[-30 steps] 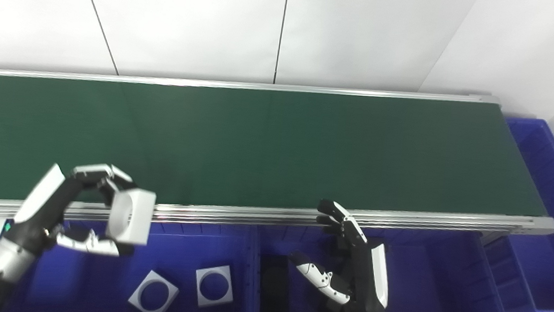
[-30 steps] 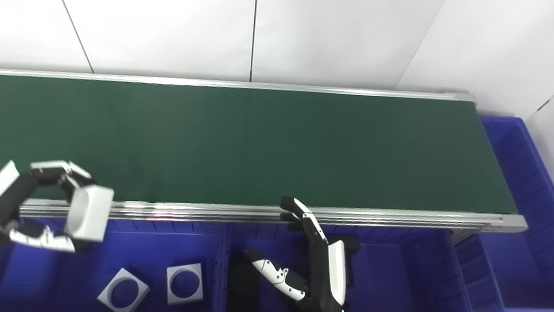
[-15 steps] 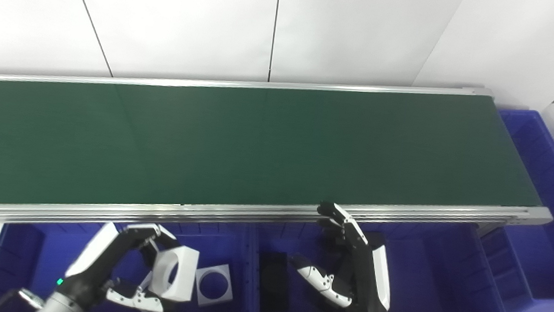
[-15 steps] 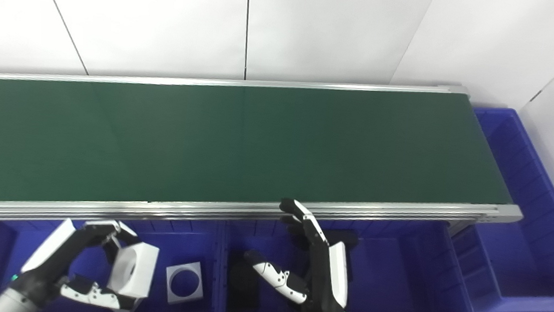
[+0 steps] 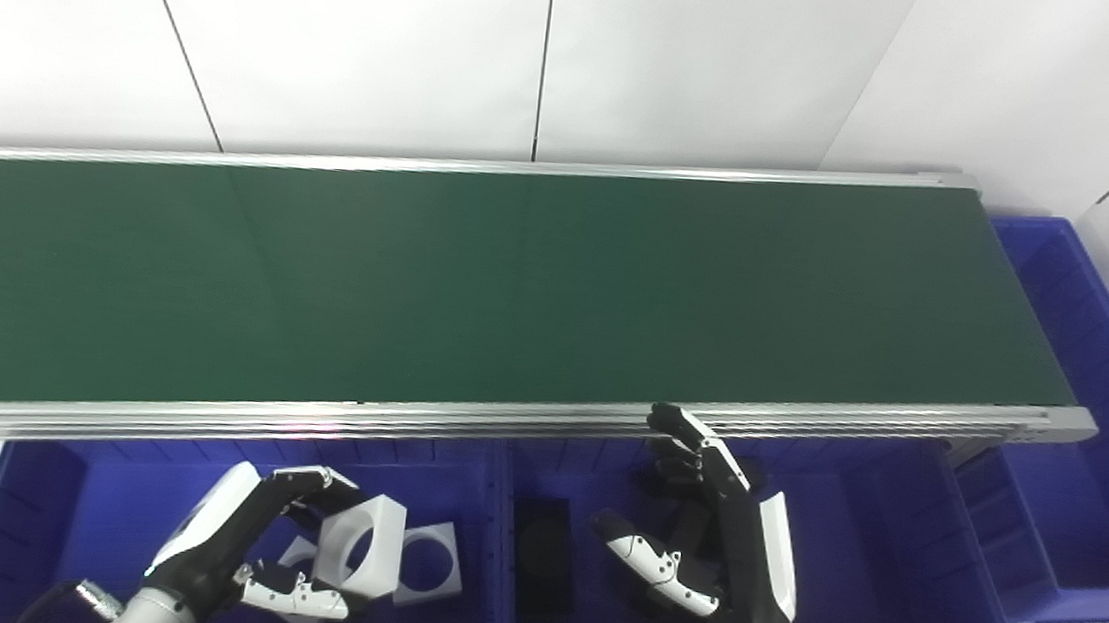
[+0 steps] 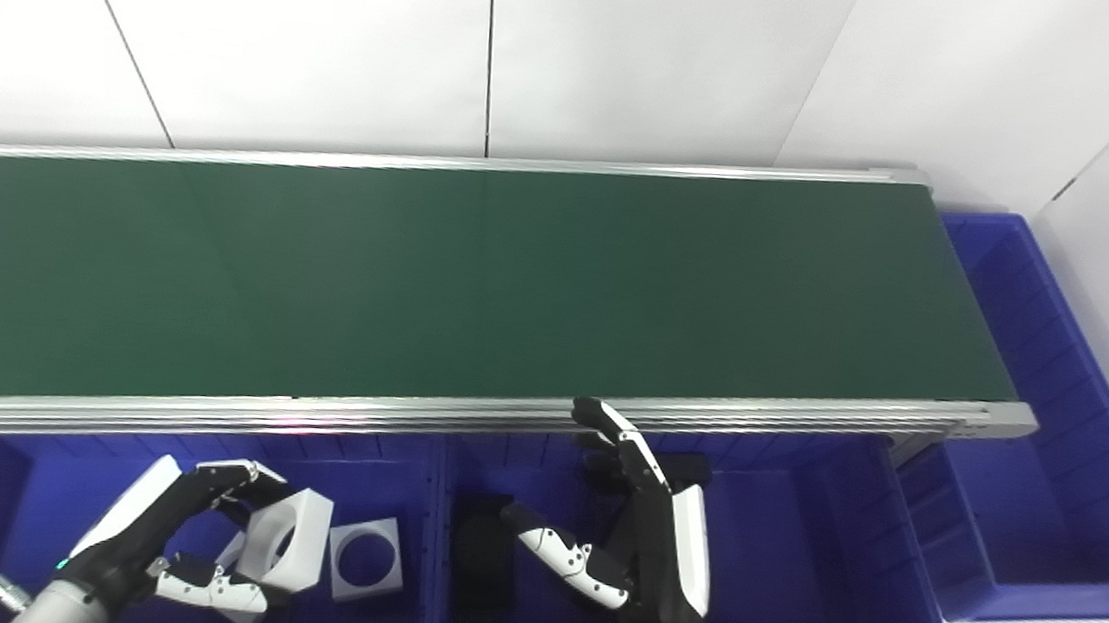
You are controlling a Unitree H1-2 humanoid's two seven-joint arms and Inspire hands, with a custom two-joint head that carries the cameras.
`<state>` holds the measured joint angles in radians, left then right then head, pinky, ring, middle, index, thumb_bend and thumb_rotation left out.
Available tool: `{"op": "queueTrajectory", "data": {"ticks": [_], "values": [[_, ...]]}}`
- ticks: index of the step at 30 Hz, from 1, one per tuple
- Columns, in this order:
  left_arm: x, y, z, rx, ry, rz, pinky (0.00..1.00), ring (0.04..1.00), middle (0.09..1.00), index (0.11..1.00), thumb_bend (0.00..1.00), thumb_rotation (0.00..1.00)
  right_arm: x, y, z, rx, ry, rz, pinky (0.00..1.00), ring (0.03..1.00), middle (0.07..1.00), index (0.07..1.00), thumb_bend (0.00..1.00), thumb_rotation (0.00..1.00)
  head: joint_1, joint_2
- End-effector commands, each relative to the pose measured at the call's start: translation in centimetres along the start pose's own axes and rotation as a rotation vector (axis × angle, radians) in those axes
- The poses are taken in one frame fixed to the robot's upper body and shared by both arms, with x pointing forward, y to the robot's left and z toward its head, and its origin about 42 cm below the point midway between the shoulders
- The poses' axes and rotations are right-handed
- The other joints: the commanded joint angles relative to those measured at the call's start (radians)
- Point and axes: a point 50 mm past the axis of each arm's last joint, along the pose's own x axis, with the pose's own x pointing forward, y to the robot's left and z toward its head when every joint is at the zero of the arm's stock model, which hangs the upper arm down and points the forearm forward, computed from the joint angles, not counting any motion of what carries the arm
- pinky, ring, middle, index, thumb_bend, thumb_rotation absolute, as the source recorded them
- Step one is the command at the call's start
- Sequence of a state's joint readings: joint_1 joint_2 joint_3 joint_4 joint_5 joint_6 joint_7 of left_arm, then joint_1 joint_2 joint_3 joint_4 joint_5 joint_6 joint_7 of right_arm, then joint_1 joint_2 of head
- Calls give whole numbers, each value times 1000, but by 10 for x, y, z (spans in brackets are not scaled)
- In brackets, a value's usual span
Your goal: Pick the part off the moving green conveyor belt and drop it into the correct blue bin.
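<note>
A long green conveyor belt (image 5: pixel 516 288) is seen running from left to right across the scene, framed by silver rails, with a white panelled wall (image 5: pixel 537 49) behind it. Nothing is seen lying on the belt. Along its near edge a row of blue bins is set, and a further blue bin (image 5: pixel 1092 479) stands at the belt's right end.

The left hand (image 5: pixel 237 550) is lowered inside the left bin (image 5: pixel 45 518), with its fingers (image 5: pixel 314 479) and thumb clamped on a white square part (image 5: pixel 357 557) that has a round hole through it. The part is held tilted on edge, just above the bin floor. Beside it, a second white square part (image 5: pixel 427 566) of the same kind lies flat in the bin, and a third (image 5: pixel 297 555) is partly hidden behind the hand.

The right hand (image 5: pixel 719 557) is held upright over the middle bin (image 5: pixel 852 579), with fingers spread apart and nothing in its grasp; its fingertips reach up to the belt's near rail. A black part (image 5: pixel 542 563) lies in that middle bin, to the left of the hand.
</note>
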<state>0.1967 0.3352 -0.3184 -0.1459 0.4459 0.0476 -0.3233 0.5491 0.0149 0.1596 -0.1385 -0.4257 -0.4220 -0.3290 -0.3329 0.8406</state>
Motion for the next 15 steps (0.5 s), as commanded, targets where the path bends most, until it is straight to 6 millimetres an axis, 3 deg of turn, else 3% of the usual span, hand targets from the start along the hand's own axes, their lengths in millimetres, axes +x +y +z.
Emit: {"op": "queueTrajectory", "data": {"ticks": [1,5,9,15], "values": [[0,12,13,27,-48,34,745,845,907,899,823,319,0,-2,6,5,-40,-5,652,723,789,800,668,423,-2,0],[-3,10,15,-37,-115,15,789,890,941,935,879,370,-2,-3,6,-5,-33,-1,644,722,794,802,669,432,-13,-4],[-1,5,16,-165,-215,-10,886,945,961,938,889,338,-3,-4,6,-8,-30,1,646,722,791,801,671,420,-19,-8],[0,-2,15,-305,-370,47,861,904,913,898,914,319,-4,-5,4,-10,-25,4,650,719,789,800,681,433,-15,-11]]}}
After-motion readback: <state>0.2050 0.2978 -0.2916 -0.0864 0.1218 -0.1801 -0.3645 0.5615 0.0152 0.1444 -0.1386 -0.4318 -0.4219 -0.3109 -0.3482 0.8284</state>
